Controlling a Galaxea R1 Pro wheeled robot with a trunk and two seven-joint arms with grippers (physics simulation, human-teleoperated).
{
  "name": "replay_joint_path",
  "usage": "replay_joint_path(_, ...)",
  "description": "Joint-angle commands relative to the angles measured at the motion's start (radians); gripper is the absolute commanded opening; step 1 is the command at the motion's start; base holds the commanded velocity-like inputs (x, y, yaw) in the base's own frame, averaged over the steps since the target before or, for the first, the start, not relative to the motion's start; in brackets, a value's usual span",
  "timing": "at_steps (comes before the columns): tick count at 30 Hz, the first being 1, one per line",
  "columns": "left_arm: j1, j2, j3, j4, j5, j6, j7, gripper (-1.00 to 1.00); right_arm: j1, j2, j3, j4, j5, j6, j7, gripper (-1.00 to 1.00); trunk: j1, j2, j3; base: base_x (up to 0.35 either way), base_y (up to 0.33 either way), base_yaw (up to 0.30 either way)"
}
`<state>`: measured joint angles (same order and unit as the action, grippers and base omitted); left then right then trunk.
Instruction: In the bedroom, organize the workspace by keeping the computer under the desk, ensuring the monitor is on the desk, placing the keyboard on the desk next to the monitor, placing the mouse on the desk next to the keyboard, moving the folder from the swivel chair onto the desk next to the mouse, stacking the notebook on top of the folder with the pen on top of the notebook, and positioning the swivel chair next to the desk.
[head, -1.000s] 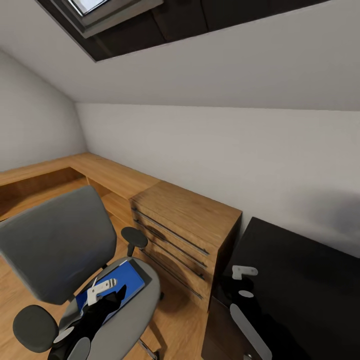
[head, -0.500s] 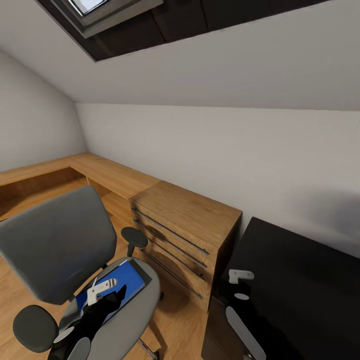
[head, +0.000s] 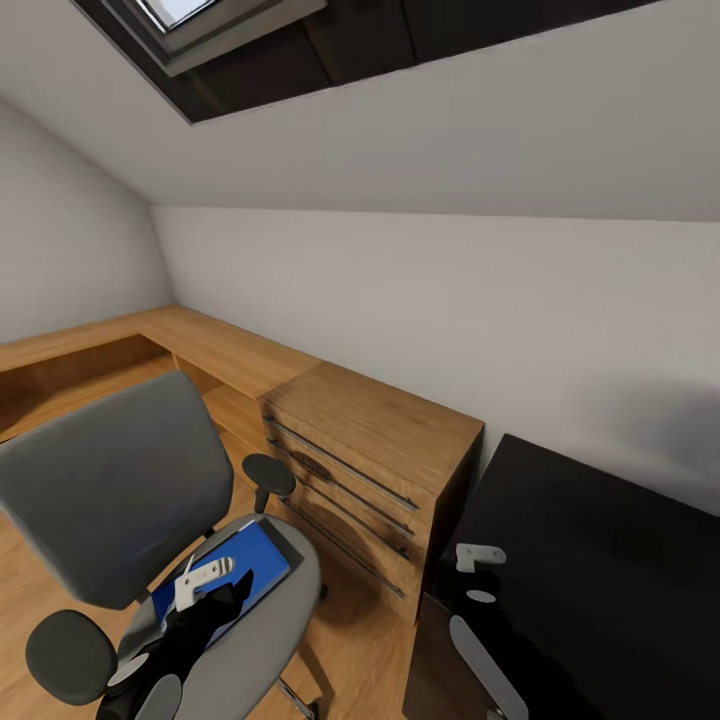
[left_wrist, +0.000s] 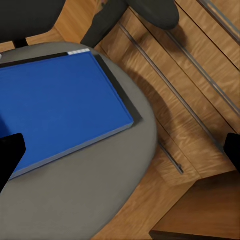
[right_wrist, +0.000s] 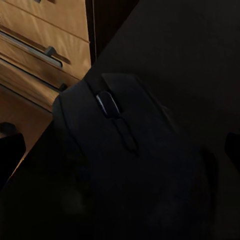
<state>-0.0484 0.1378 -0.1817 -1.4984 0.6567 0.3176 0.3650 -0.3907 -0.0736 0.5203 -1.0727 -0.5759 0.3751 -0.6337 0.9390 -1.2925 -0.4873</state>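
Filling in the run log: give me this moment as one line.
left gripper: open above blue folder on swivel chair | right gripper: open over mouse on black desk

Folder: saturated blue cover, thin dark border along one edge, pale strip at one corner in the left wrist view.
Swivel chair: mid-grey backrest and seat; armrest pads charcoal, near black.
Drawer unit: warm orange-brown wood with wavy grain; dark grey metal rail handles.
Floor: same honey wood tone, streaked grain.
Tabletop: flat black, no pattern.
Mouse: black on black, scroll wheel slightly lighter grey with a faint sheen.
Walls: plain off-white.
Left end effector: black body, white bracket.
Right end effector: black with white and grey parts.
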Motion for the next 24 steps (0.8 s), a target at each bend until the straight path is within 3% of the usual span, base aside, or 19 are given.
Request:
replay_joint_path(1,-0.001,0.001,-0.002,-0.002,0.009,0.001,0.009,1.00,-0.002,-0.002,0.003,0.010,-0.002,0.014,-0.006,1.00,0.000,-0.001,-0.001,0.000,0.000,0.000)
replay_joint_path(12,-0.001,0.000,-0.002,-0.002,0.009,0.001,0.009,1.00,-0.005,-0.002,0.001,0.044,-0.002,0.014,0.031,1.00,0.000,-0.001,-0.001,0.000,0.000,0.000)
replay_joint_path(13,-0.001,0.000,-0.002,-0.002,0.009,0.001,0.009,1.00,-0.005,-0.002,0.001,0.045,-0.002,0.013,0.032,-1.00,0.000,-0.001,-0.001,0.000,0.000,0.000)
replay_joint_path(24,-0.001,0.000,-0.002,-0.002,0.009,0.001,0.009,1.00,-0.005,-0.002,0.001,0.045,-0.001,0.013,0.032,-1.00,0.000,-0.001,-0.001,0.000,0.000,0.000)
